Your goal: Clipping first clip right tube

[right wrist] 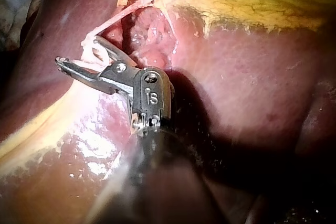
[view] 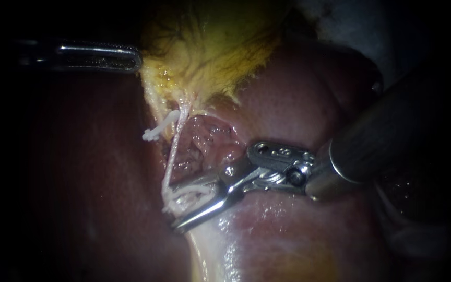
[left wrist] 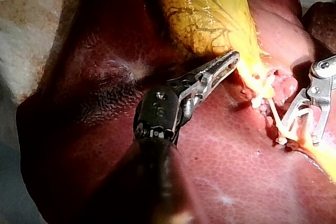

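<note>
Your left instrument comes in level with the gallbladder, and its jaws lie together on the organ's yellow edge, pinching it. From the gallbladder's neck a pale tube runs down across a raw patch of the liver. Your right instrument meets that tube at the end farthest from the gallbladder. Its jaws stand wide apart, carrying a white clip between them, and the tube passes through that gap. A second, closed clip sits just beside the tube, close under the gallbladder's neck. Whether this is the right tube cannot be told.
</note>
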Available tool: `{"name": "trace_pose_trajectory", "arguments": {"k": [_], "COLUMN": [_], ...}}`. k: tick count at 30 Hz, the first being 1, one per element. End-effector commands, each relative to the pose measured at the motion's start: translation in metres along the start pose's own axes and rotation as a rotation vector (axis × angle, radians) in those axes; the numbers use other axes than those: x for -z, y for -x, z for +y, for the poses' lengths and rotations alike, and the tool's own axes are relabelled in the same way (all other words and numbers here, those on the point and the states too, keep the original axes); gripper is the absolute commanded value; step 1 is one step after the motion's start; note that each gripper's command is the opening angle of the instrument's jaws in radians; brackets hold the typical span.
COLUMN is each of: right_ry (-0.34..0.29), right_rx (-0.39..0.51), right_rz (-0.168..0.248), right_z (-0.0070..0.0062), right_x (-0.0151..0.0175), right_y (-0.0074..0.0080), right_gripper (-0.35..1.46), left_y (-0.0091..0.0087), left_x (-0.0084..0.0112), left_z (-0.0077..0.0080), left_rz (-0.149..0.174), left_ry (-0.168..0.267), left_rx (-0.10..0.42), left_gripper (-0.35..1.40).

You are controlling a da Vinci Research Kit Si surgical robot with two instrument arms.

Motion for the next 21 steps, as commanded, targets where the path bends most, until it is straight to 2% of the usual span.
{"name": "trace_pose_trajectory", "arguments": {"k": [1, 10, 15, 18, 21], "right_ry": [0.0, 0.012, 0.064, 0.078, 0.09], "right_rx": [0.0, -0.006, -0.013, -0.01, -0.009], "right_rz": [0.0, 0.013, 0.041, 0.034, 0.009], "right_z": [0.0, -0.001, -0.0017, -0.002, -0.0021], "right_x": [0.0, 0.0017, 0.0035, 0.0047, 0.006], "right_y": [0.0, -0.0007, -0.0012, -0.0015, -0.0014], "right_gripper": [0.51, 0.51, 0.52, 0.52, 0.52], "left_y": [0.0, 0.0, 0.0, 0.0, -0.0001], "left_x": [0.0, 0.0001, 0.0001, 0.0001, 0.0001], "left_z": [0.0, 0.0, 0.0, 0.0, 0.0], "left_rz": [0.0, 0.0, 0.0, 0.0, 0.0], "left_ry": [0.0, 0.0, -0.001, -0.001, 0.0], "left_rx": [0.0, 0.0, 0.0, 0.0, 0.0], "left_gripper": [-0.35, -0.35, -0.35, -0.35, -0.35]}}
